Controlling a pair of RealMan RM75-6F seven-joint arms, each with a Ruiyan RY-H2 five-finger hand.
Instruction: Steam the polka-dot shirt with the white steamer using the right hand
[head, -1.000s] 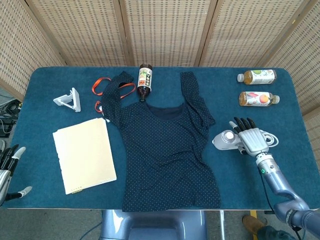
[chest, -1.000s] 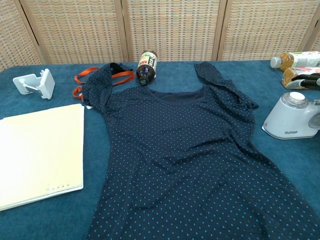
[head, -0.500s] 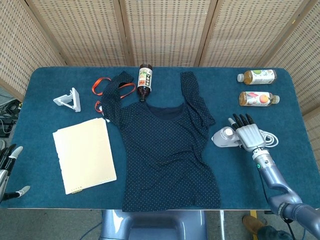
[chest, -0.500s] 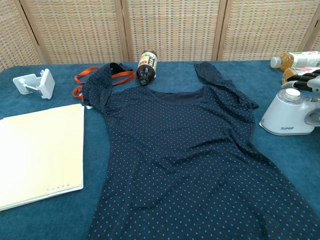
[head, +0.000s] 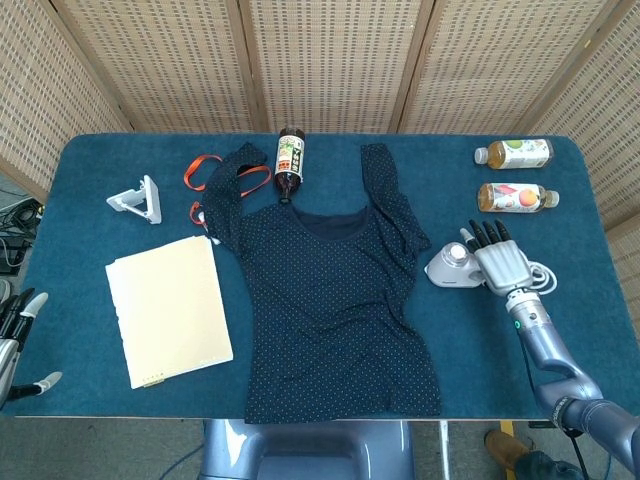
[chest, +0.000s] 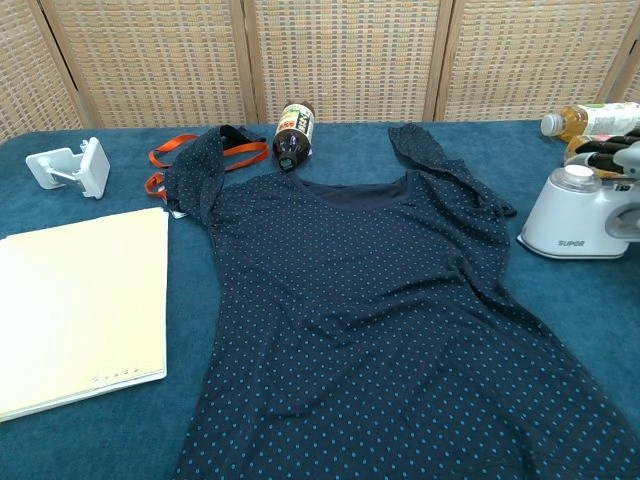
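Observation:
The dark blue polka-dot shirt (head: 335, 290) lies flat in the middle of the blue table, its neck toward the far side and one sleeve reaching toward the right. The white steamer (head: 450, 266) stands just right of that sleeve, and in the chest view the steamer (chest: 568, 214) is at the right edge. My right hand (head: 505, 264) is at the steamer's handle from the right, fingers still stretched out. The right hand (chest: 615, 160) is partly cut off in the chest view. My left hand (head: 15, 335) hangs off the table's front left corner, fingers apart, holding nothing.
Two tea bottles (head: 515, 153) (head: 517, 197) lie at the back right. A dark bottle (head: 290, 160) lies above the shirt's collar beside an orange strap (head: 205, 170). A white stand (head: 138, 200) and a cream folder (head: 168, 308) are on the left. The steamer's white cord (head: 545, 276) loops behind my right hand.
My right hand and the steamer have shifted together toward the far side of the table. The left hand has barely moved.

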